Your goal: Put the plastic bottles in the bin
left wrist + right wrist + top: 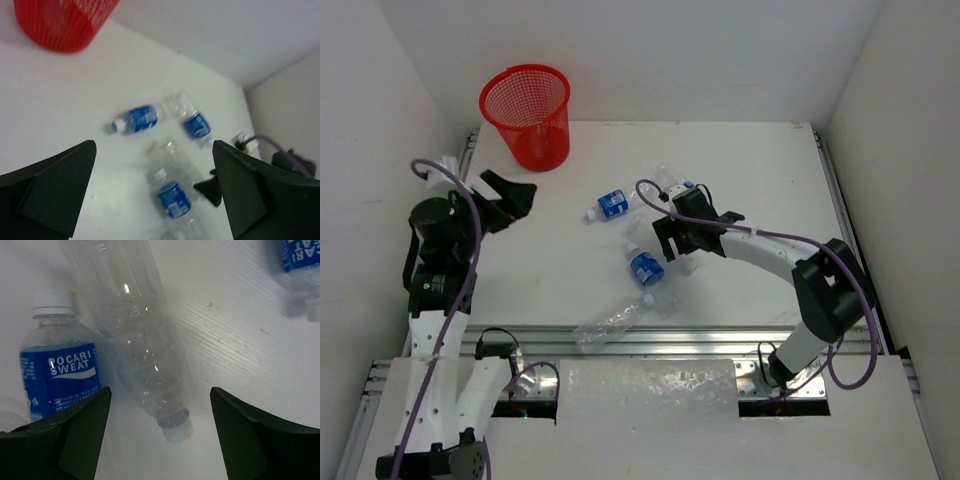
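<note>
The red mesh bin (525,115) stands at the table's far left corner; it also shows in the left wrist view (62,22). Several plastic bottles lie at mid-table: a blue-labelled one (610,205), another blue-labelled one (645,265), and a clear unlabelled one (615,322) near the front edge. My right gripper (672,248) is open, low over a clear unlabelled bottle (140,340) whose cap end lies between the fingers; a blue-labelled bottle (60,375) lies just left of it. My left gripper (525,195) is open and empty, in front of the bin's base.
A further blue-labelled bottle (195,125) lies behind the right gripper, near its cable. White walls close the table on three sides. A metal rail (720,335) runs along the front edge.
</note>
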`<move>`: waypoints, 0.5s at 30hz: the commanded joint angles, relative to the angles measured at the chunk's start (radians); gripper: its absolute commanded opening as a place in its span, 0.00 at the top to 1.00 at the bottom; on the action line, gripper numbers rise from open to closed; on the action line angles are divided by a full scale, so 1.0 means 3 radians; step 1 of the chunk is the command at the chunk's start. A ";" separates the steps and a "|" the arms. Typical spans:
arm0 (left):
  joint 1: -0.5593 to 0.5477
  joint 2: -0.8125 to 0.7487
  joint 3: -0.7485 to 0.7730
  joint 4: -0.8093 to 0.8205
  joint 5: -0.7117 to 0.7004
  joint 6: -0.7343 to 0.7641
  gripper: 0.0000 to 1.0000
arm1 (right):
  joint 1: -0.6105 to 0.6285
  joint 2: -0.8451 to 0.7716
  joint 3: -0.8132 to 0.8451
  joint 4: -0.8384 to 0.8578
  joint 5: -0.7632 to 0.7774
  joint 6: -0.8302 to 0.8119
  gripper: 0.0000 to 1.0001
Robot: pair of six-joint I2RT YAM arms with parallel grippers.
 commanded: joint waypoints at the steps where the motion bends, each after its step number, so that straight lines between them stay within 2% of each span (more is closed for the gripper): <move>1: 0.0007 -0.0171 -0.0447 -0.0034 0.0355 0.0308 0.00 | -0.0012 0.0205 0.0202 0.0168 -0.0092 -0.0196 0.20; 7: 0.0002 -0.0228 -0.0853 -0.0009 0.0468 0.0370 0.00 | -0.0053 0.0589 0.0304 0.0276 -0.0159 -0.0303 0.23; 8: 0.0002 -0.0213 -0.0853 0.0007 0.0508 0.0360 0.00 | -0.0058 0.0619 0.0314 0.0281 -0.0139 -0.0323 0.25; 11: 0.0002 -0.0197 -0.0863 0.0114 0.0723 0.0294 0.00 | -0.0068 0.0650 0.0330 0.0271 -0.0088 -0.0349 0.45; 13: 0.0007 -0.0162 -0.0960 0.0267 0.0861 0.0217 0.00 | -0.0063 0.0549 0.0315 0.0235 -0.0016 -0.0339 0.53; 15: -0.0039 -0.0121 -0.1077 0.0491 0.1039 0.0058 0.00 | -0.0063 0.0406 0.0284 0.0174 0.0116 -0.0298 0.56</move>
